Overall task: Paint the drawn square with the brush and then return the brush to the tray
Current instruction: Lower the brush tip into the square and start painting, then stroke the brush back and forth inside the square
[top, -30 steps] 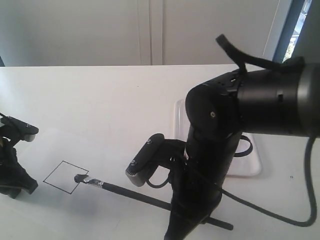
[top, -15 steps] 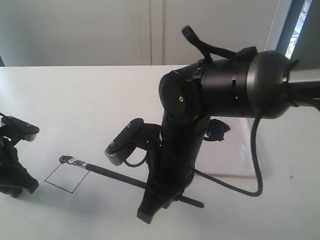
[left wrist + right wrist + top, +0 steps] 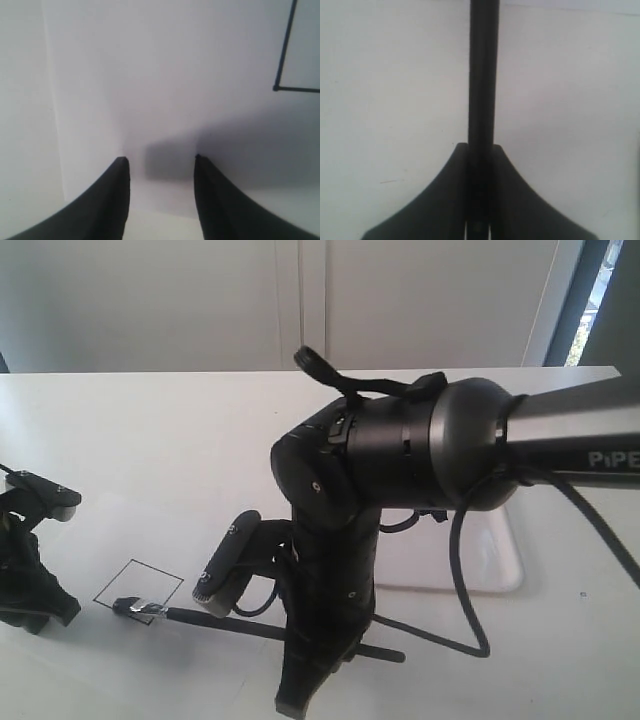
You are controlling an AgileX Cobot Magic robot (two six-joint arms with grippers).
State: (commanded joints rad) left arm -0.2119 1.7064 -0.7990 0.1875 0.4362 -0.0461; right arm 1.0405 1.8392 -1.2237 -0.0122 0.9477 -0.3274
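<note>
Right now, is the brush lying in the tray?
No, the right claw grips the brush, its tip at the square.

Black brush; white square, thin black outline

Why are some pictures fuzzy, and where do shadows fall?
Exterior view: even daylight, mostly sharp. Left wrist view: left gripper blurred, soft shadow ahead of it, drawn square crisper. Right wrist view: brush and right gripper too close, fuzzy.

Our right gripper points down, jaws clamped on the brush; our left gripper sits low, jaws parted.
</note>
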